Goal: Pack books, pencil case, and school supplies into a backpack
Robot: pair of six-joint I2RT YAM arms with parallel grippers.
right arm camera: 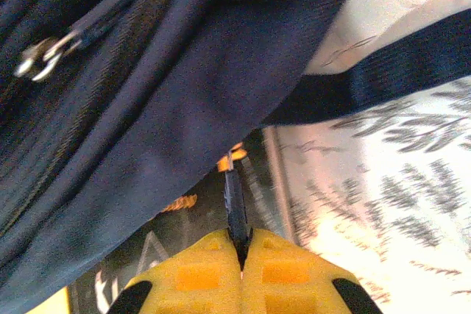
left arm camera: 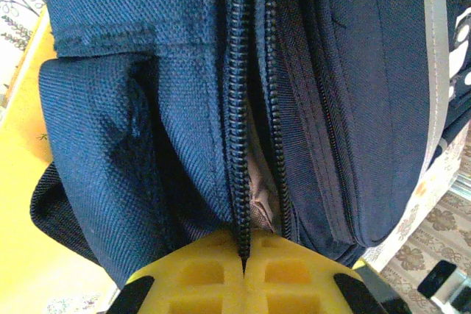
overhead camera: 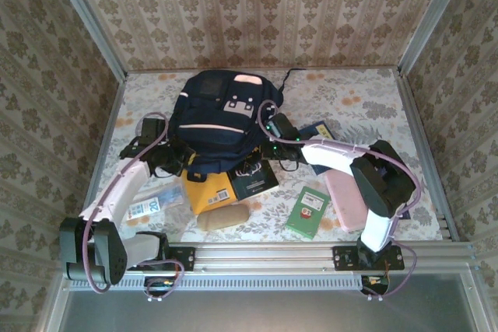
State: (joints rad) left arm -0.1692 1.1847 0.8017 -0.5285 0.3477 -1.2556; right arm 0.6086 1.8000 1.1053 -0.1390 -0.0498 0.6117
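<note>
**Both grippers pressed shut at the backpack's near edge**

From above, the backpack (overhead camera: pixel 222 114) lay at the far edge of the table (overhead camera: pixel 373 99). The left arm (overhead camera: pixel 124 184) reached its near-left corner and the right arm (overhead camera: pixel 342 157) reached its near-right side. An orange-yellow book (overhead camera: pixel 204 192) and a black book (overhead camera: pixel 257 180) lay side by side, both partly under the near edge of the backpack. A green book (overhead camera: pixel 307 211) lay more to the near right, and a pink case (overhead camera: pixel 346 200) was just beside it, partly under the right arm. A blue-and-white packet (overhead camera: pixel 148 206) lay near left, close to the left arm.

The wrist views gave what the top view could not. In the left wrist view, the yellow tips of the left gripper (left arm camera: pixel 243 266) were pressed together, with the near end of the zipper (left arm camera: pixel 237 108) caught between them. Above the tips the zipper stood a little apart and showed grey lining (left arm camera: pixel 259 182). In the right wrist view, the right gripper (right arm camera: pixel 241 259) was also pressed together, pinching a thin dark tab (right arm camera: pixel 234 207) just under the backpack fabric, over the black book. A metal zipper pull (right arm camera: pixel 35 60) showed at upper left, and a dark strap (right arm camera: pixel 397 64) crossed the cloth on the right.

Open cloth lay at the far right. The left arm stood close to the left edge of the table.
</note>
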